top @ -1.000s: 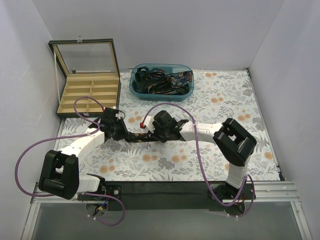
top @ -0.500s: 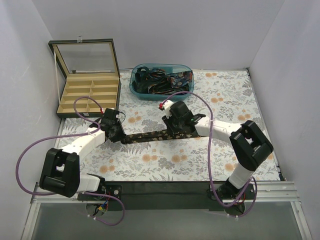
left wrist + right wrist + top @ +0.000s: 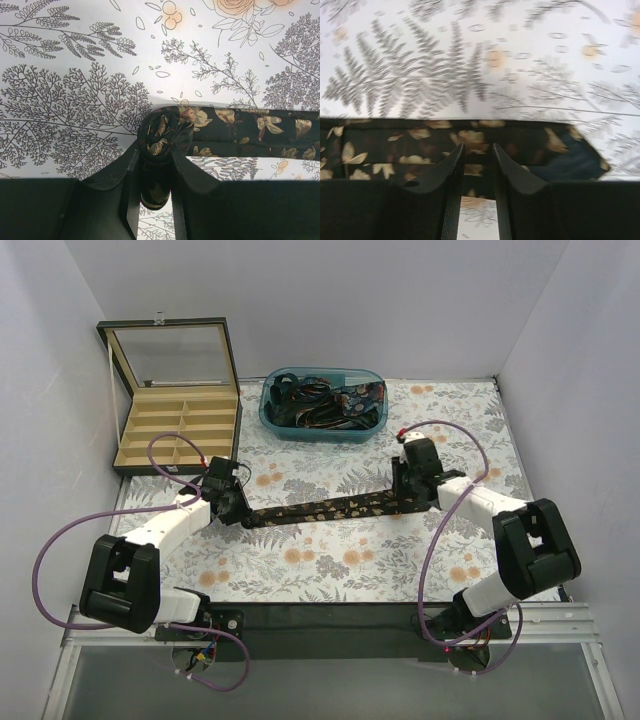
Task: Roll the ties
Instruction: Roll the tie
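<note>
Bench: a floral-printed bench [image 3: 300, 575], with both arm bases at its near edge.
Left arm: the left arm [image 3: 160, 530] reaches up and inward from the near left corner, and a purple cable [image 3: 40, 560] loops out beside it.
Left jaws: closed on the tie [image 3: 325, 508]. In the wrist view the two fingers [image 3: 120, 175] clamp a small tight roll at the tie's narrow end, and the roll sits between the tips.
Tie: dark with gold floral speckles. It lies flat in the middle of the bench, stretched out in a nearly straight line from the left jaws on the left to the right jaws on the right.
Right arm: the right arm [image 3: 480, 505] comes in from the near right and bends back toward the middle.
Right jaws: set over the tie near its wide pointed end, with the tips a narrow gap apart. The fabric runs crosswise under and between the fingers [image 3: 440, 172]. They are part open and do not pinch it.
Pointed end: it juts out just past the right jaws, flat on the bench.
Bin: a teal bin [image 3: 320, 433] at the far middle, with more dark ties heaped in it.
Box: a black box [image 3: 178, 430] at the far left with tan compartments, and its glass lid [image 3: 170, 355] stands open.
</note>
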Action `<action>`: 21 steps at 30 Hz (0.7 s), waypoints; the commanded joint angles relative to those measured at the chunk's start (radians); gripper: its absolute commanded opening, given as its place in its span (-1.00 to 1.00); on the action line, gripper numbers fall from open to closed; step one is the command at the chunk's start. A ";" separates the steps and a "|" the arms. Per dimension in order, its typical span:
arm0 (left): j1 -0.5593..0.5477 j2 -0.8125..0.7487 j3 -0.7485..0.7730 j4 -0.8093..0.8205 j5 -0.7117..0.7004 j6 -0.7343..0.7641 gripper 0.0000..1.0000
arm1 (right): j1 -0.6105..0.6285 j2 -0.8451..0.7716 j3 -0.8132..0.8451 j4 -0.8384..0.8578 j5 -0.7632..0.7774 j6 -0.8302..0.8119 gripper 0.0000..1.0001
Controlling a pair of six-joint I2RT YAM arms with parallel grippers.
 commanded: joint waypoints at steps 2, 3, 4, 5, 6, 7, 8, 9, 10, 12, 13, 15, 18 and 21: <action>0.006 -0.014 -0.015 0.005 0.003 0.007 -1.00 | -0.112 -0.062 -0.037 0.016 0.050 0.067 -0.39; 0.006 -0.014 -0.015 0.007 0.005 0.007 -1.00 | -0.149 -0.067 -0.040 0.016 0.049 0.068 -0.39; 0.006 -0.015 -0.015 0.007 0.005 0.007 -1.00 | -0.167 -0.068 -0.043 0.017 0.041 0.070 -0.39; 0.006 -0.015 -0.015 0.007 0.005 0.007 -1.00 | -0.186 -0.067 -0.045 0.017 0.027 0.073 -0.38; 0.006 -0.015 -0.015 0.007 0.005 0.010 -1.00 | -0.222 -0.062 -0.048 0.019 -0.006 0.078 -0.38; 0.006 -0.015 -0.015 0.007 0.003 0.010 -1.00 | -0.236 -0.059 -0.052 0.028 -0.023 0.084 -0.38; 0.006 -0.015 -0.015 0.008 0.003 0.009 -1.00 | -0.250 -0.059 -0.054 0.032 -0.039 0.096 -0.37; 0.006 -0.017 -0.015 0.007 0.003 0.010 -1.00 | -0.273 -0.055 -0.061 0.039 -0.066 0.098 -0.37; 0.006 -0.017 -0.015 0.008 0.005 0.010 -1.00 | -0.282 -0.050 -0.065 0.051 -0.080 0.104 -0.37; 0.006 -0.020 -0.013 0.008 0.006 0.012 -1.00 | -0.304 -0.036 -0.072 0.055 -0.135 0.108 -0.37; 0.006 -0.020 -0.015 0.007 0.005 0.012 -1.00 | -0.309 -0.030 -0.075 0.087 -0.144 0.113 -0.37; 0.006 -0.020 -0.015 0.008 0.005 0.013 -1.00 | -0.322 -0.018 -0.081 0.104 -0.180 0.119 -0.37; 0.006 -0.023 -0.015 0.010 0.005 0.014 -1.00 | -0.325 -0.007 -0.089 0.132 -0.223 0.125 -0.37; 0.006 -0.023 -0.015 0.008 0.006 0.015 -1.00 | -0.327 0.010 -0.089 0.144 -0.244 0.130 -0.37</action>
